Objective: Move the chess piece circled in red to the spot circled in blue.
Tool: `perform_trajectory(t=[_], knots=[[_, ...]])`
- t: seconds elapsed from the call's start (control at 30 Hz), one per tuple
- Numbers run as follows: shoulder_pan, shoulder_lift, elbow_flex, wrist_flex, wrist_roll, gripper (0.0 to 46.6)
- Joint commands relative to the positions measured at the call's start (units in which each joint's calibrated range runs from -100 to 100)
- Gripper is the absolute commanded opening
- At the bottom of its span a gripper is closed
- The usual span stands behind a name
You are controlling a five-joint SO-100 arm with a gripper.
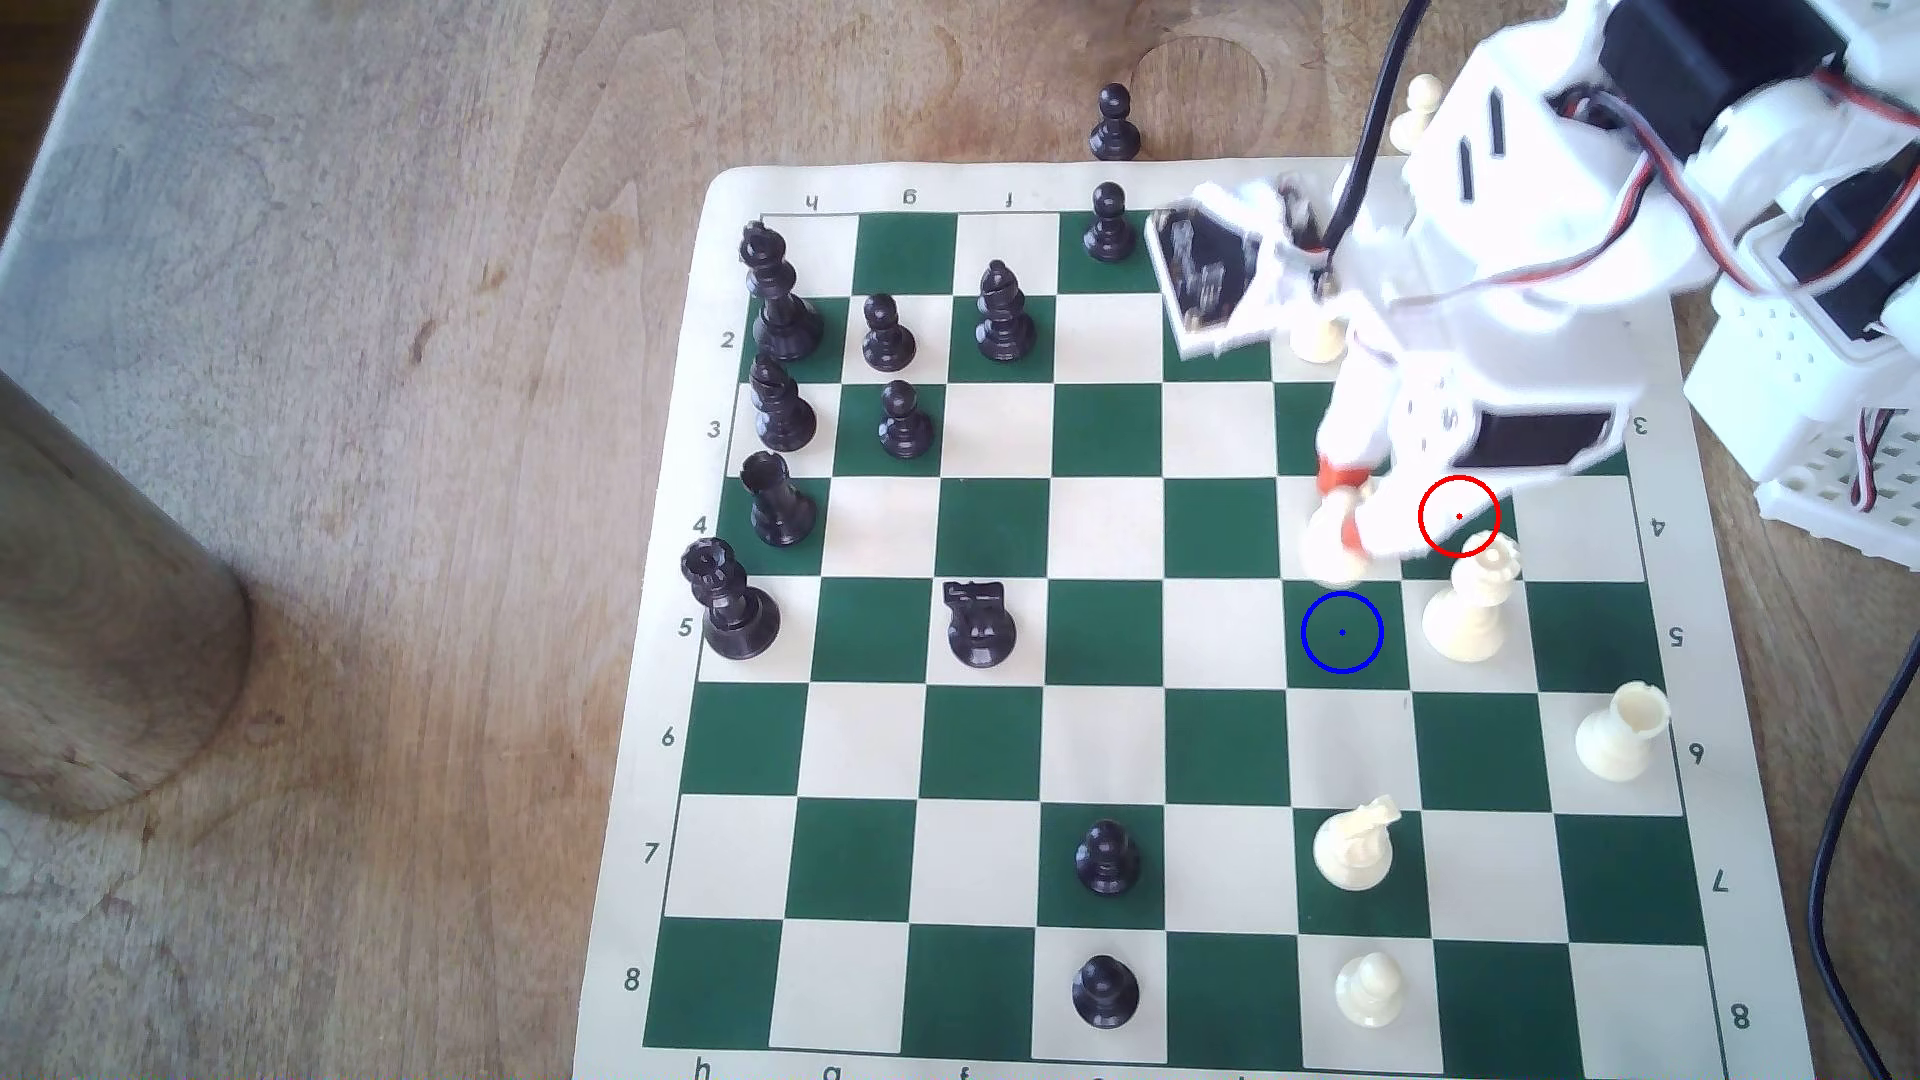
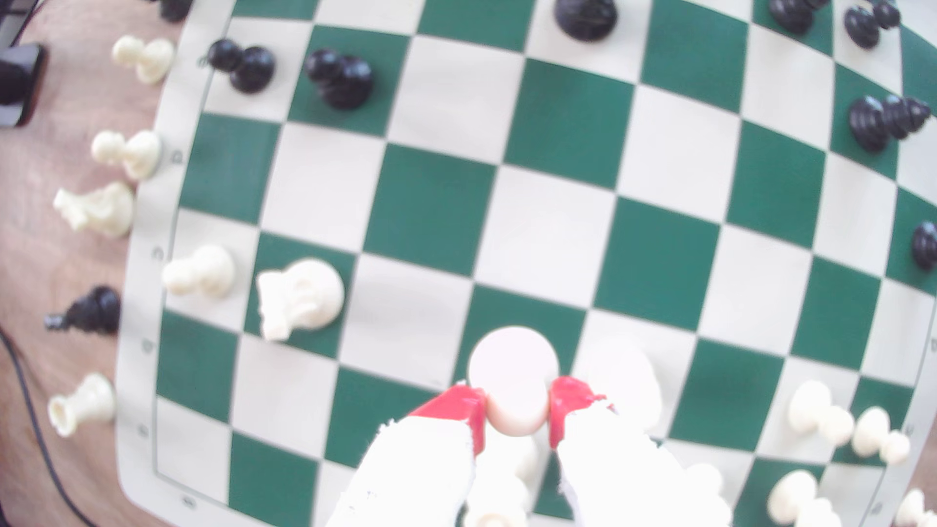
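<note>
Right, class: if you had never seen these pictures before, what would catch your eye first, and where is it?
First the white robot arm at the exterior view's upper right, its red-tipped gripper shut on a cream-white pawn held over the board. Next, the blue circle on a dark green square just below it in that view, and the red circle beside the white queen. Black pieces crowd the exterior view's left edge.

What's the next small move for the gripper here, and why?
Probably carry the pawn a bit further toward the blue-circled square, then lower it. The gripper has its red-tipped fingers closed on the pawn. In the exterior view the pawn sits just short of the blue circle, and the square inside it looks free, with the white queen on the neighbouring square.
</note>
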Motion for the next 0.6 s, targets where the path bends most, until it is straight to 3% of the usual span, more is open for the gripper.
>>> perform_trajectory(t=[0.0,0.57], knots=[[-0.98,1.74,0.26,-3.08,-0.59,0.3],[-1.06,7.08,4.52,-7.34,-0.68,0.2]])
